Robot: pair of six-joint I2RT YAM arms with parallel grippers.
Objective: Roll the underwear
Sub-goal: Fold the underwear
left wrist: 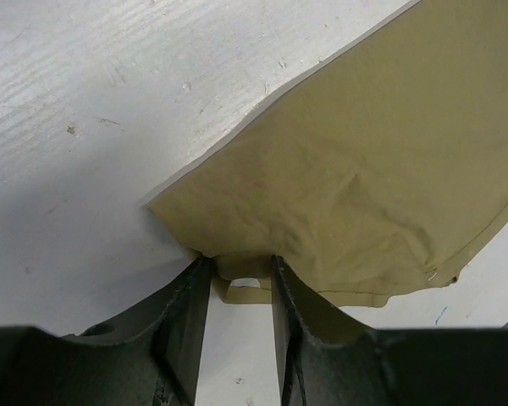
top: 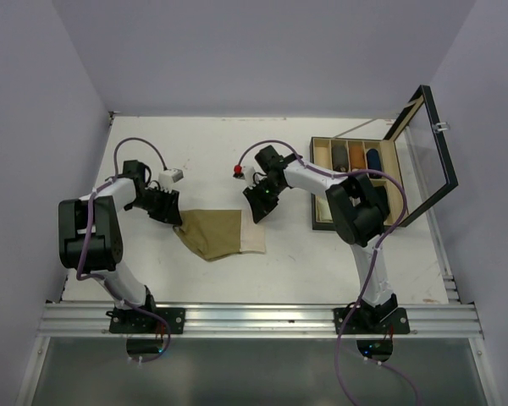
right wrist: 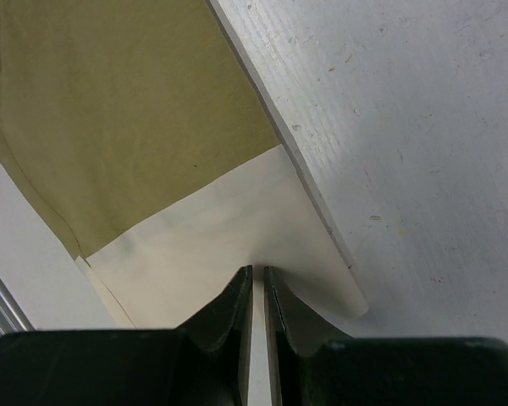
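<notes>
One olive-tan underwear (top: 213, 231) with a cream waistband (top: 251, 234) lies between my two grippers at the middle of the table, its lower edge coming to a point. My left gripper (top: 173, 213) is partly open around a bunched fold of its hem (left wrist: 241, 269) at the left corner. The right gripper (top: 256, 211) is pinched on the waistband's edge (right wrist: 258, 269), its fingers almost touching. In both wrist views the cloth (left wrist: 381, 169) (right wrist: 110, 110) spreads away from the fingertips and casts a shadow on the white table. No other underwear shows.
A wooden box (top: 322, 182) with its glass lid (top: 427, 156) raised stands at the right, holding rolled cloths in compartments. A small red thing (top: 238, 172) and a small white thing (top: 173, 177) sit on my right gripper. An aluminium rail (top: 262, 320) runs along the near edge.
</notes>
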